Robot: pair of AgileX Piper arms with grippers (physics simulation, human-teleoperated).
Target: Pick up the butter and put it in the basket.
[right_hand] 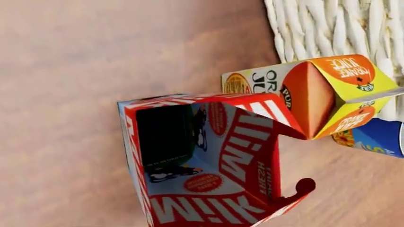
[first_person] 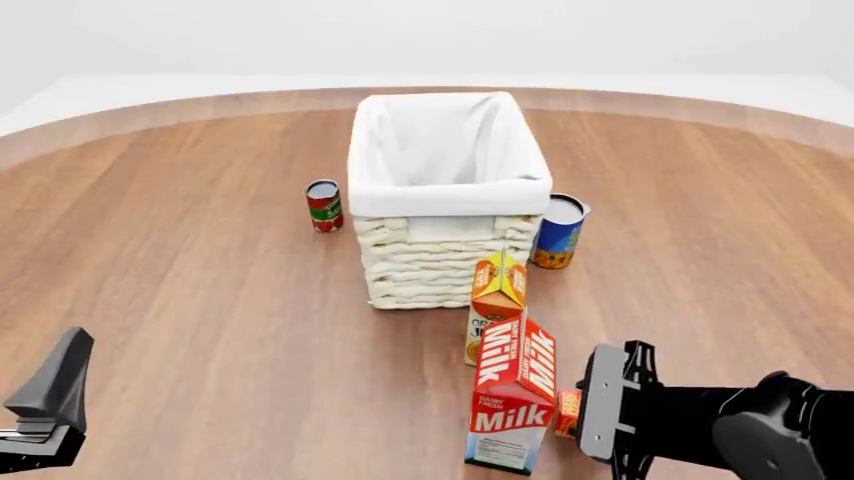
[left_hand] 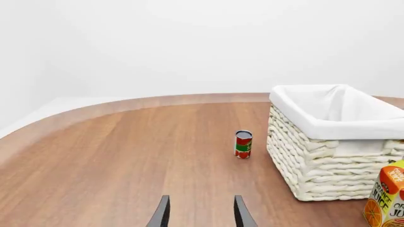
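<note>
red milk carton [first_person: 513, 395] in front of basket [first_person: 450, 175], left of butter [first_person: 569, 411]; left jaws apart, right jaws' state unclear

Round wooden table [first_person: 200, 300] carries the basket [first_person: 447, 265], tomato can [first_person: 324, 206], blue can [first_person: 558, 231], orange juice carton [first_person: 497, 300], milk carton [first_person: 514, 395]

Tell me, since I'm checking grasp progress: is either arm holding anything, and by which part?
The left gripper is open and empty. The right gripper is beside the butter, next to the milk carton, but its jaws are hidden, so a hold cannot be told.
</note>
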